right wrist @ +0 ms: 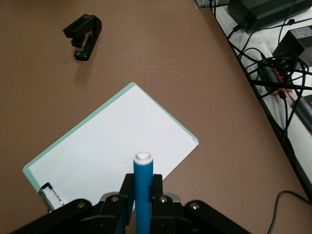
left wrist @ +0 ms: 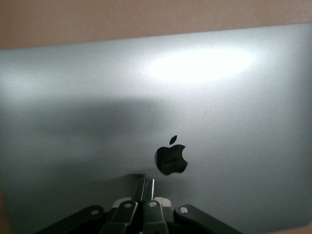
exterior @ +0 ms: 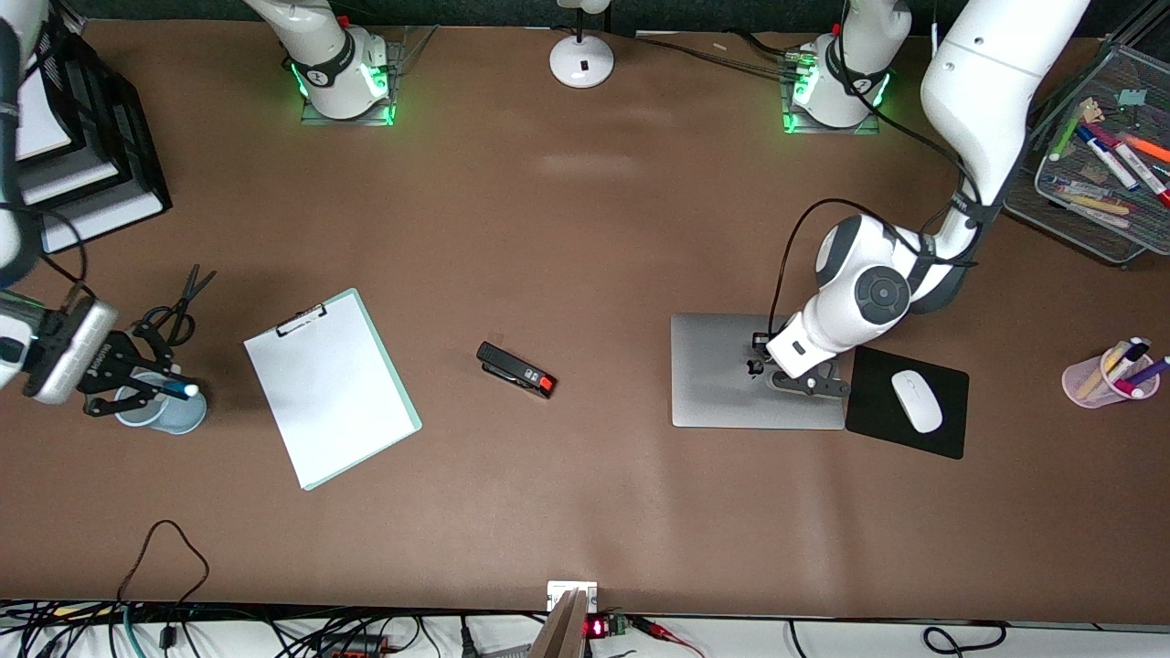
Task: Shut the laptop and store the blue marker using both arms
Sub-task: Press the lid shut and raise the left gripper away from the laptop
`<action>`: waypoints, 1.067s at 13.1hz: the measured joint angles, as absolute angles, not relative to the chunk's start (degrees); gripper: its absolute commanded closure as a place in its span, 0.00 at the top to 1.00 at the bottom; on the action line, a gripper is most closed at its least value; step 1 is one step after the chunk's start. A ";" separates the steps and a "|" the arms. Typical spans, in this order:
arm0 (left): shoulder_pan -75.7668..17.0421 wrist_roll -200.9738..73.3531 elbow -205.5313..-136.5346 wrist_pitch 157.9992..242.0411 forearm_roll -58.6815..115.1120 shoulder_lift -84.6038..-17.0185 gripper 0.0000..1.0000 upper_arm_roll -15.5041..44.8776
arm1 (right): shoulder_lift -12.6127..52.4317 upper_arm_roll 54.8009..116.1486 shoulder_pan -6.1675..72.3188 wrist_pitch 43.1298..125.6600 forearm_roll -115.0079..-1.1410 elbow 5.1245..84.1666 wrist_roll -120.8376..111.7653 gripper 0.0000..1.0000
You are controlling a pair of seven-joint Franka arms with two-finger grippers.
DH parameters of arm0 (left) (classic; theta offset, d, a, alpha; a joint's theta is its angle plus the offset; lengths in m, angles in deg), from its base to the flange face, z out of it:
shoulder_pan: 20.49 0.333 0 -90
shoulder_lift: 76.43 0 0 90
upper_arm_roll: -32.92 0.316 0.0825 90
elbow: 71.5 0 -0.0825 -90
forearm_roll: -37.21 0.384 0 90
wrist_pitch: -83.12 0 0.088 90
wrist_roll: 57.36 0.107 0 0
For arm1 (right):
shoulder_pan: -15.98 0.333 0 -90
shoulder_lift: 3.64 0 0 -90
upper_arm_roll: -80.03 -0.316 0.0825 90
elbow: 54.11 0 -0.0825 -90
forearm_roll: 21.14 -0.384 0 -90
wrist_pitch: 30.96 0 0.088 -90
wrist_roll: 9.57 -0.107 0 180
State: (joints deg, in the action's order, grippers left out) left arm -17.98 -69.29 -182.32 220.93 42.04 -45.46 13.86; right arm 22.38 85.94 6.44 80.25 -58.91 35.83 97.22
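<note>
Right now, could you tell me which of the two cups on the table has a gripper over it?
The pale blue cup at the right arm's end: the right gripper holds the blue marker over it. The pink cup of pens stands alone.

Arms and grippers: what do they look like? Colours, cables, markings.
Both arms are white with dark grey joints; bases glow green. A black cable runs along the left arm. The left gripper and right gripper are black linkages; the right one's housing is silver-grey.

a clipboard (exterior: pixel 331 387) lies beside a black stapler (exterior: pixel 516 369); a white mouse (exterior: pixel 917 400) sits on a mouse pad (exterior: pixel 946 433); scissors (exterior: pixel 180 303) lie near a pale blue cup (exterior: pixel 179 413).
</note>
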 measured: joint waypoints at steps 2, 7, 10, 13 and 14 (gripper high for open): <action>-17.51 -69.29 -179.12 213.97 42.05 -47.83 0.08 13.88 | 23.81 85.99 2.97 76.45 -63.02 34.54 101.89 0.00; -15.31 -66.09 -162.81 191.44 42.40 -50.60 0.55 14.03 | 31.91 85.99 -3.19 70.15 -71.58 25.15 106.51 0.00; -13.36 -63.91 -157.34 185.04 45.27 -50.66 0.58 14.06 | 34.35 85.97 -4.28 69.54 -71.96 23.40 108.82 0.00; -13.23 -63.70 -156.24 183.08 45.54 -51.12 0.78 13.92 | 36.52 85.96 -4.91 69.54 -73.72 23.31 112.93 0.01; -13.19 -63.70 -155.92 182.43 45.55 -51.53 0.87 13.90 | 37.17 85.96 -5.37 69.54 -73.95 23.27 113.89 0.01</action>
State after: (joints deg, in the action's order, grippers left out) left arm -13.19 -63.70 -155.92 182.43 45.55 -51.53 13.90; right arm 37.17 85.96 -5.37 69.54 -73.95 23.27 113.89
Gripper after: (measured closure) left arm 0.366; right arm 0.815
